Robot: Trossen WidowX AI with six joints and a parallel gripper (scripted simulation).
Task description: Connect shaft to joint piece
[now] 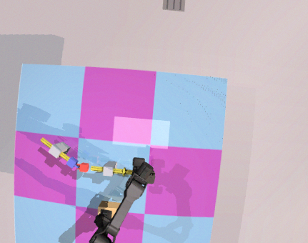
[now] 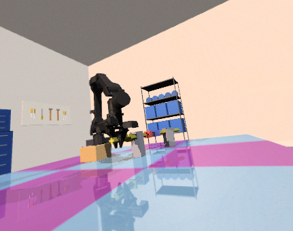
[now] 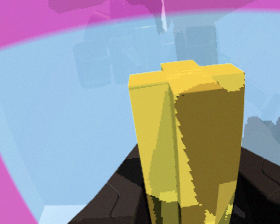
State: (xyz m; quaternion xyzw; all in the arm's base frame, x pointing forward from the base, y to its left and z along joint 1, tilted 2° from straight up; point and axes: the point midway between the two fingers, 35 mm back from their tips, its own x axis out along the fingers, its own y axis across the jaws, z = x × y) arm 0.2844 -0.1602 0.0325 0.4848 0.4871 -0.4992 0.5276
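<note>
At left the first shaft (image 1: 64, 156) (image 2: 176, 130) sits in its block, its red joint piece (image 1: 84, 167) (image 2: 148, 134) seemingly turned to receive your second shaft (image 1: 97, 169) (image 2: 130, 137) (image 3: 207, 130); your gripper (image 1: 133, 172) (image 2: 119, 140) clamps that shaft beyond its own block (image 1: 108, 169) (image 2: 138, 145), likely for pushing leftward

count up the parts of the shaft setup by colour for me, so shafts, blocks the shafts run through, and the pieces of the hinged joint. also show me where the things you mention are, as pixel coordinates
Yellow: 2 shafts, the fixed one (image 1: 45, 141) (image 2: 176, 130) and the sliding one (image 1: 96, 169) (image 2: 130, 137) (image 3: 155, 135)
Grey: 2 blocks (image 1: 57, 150) (image 1: 108, 169) (image 2: 169, 138) (image 2: 138, 147)
Blue: 1 joint piece (image 1: 71, 162) (image 2: 156, 133)
Red: 1 joint piece (image 1: 84, 167) (image 2: 148, 134)
Total: 6
</note>
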